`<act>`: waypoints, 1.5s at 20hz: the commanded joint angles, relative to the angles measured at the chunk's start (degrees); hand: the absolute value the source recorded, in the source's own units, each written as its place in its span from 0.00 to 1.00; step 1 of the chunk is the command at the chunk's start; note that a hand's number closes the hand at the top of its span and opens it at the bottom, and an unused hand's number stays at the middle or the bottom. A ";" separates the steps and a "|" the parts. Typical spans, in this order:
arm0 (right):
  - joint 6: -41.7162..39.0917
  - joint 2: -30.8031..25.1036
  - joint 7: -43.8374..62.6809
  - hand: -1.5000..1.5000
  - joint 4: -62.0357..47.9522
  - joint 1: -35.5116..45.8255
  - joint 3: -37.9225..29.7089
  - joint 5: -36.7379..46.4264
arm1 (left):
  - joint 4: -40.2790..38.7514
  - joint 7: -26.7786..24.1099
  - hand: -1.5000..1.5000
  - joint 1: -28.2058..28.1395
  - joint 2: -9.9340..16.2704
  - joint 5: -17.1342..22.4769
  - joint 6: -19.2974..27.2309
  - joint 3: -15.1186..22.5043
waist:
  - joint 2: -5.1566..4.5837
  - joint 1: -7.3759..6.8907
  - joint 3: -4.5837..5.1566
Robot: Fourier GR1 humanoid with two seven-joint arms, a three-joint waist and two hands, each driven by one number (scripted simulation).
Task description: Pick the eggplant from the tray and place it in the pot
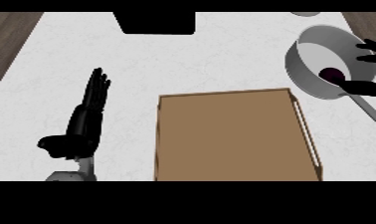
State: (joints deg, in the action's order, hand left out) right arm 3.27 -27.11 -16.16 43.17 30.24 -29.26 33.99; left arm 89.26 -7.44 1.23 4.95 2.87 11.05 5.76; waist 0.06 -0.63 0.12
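The eggplant [331, 73] lies inside the pot [312, 76], far right; the right hand [360, 87] looks released; withdrawing could catch the rim; the left hand [88, 113] rests open.

My right hand [361, 71] is mostly cut off by the view's right edge; only a few fingertips and the thumb show over the pot [308, 68], so I cannot tell its grip. The eggplant [331, 73] shows only as a small dark purple patch inside the pot. The tray [235, 138] runs out at the lower edge.
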 commanded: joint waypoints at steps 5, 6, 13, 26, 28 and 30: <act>-3.95 -4.67 -9.40 0.00 -11.47 2.25 -12.67 -14.06 | -0.16 -2.00 0.50 -1.26 0.15 0.61 -1.44 -0.44 | -0.51 -0.44 -0.27; -6.33 -7.68 -8.80 0.00 -12.94 2.74 -13.37 -14.89 | -0.57 -1.08 0.50 -1.09 -0.95 -0.77 0.33 0.33 | -0.45 -0.27 -0.25; -8.58 -13.10 -19.29 0.00 -22.36 0.80 -16.25 -18.88 | 2.23 -0.85 0.50 -3.45 -1.87 -1.68 0.03 2.10 | -0.45 -0.43 -0.27; -14.66 -25.41 -25.20 0.00 -31.36 -2.15 -18.95 -20.93 | -0.48 0.49 0.50 0.99 -0.80 0.34 -1.59 -1.30 | -1.00 -0.97 -0.48; -11.20 -24.01 -24.80 0.00 -31.56 0.38 -20.13 -22.19 | 0.09 -0.66 0.50 -0.24 -1.09 -0.39 -2.06 0.09 | -0.97 -1.41 -0.49; -14.44 -26.00 -25.34 0.00 -32.88 -2.05 -22.33 -24.34 | 1.12 0.94 0.50 0.95 -0.51 -0.90 -0.83 -0.93 | -0.93 -1.07 -0.56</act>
State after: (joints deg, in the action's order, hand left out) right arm -10.48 -51.54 -41.11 11.92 28.92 -49.37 11.83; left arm 90.02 -7.26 1.19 4.35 2.50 9.50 5.21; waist -0.85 -1.73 -0.37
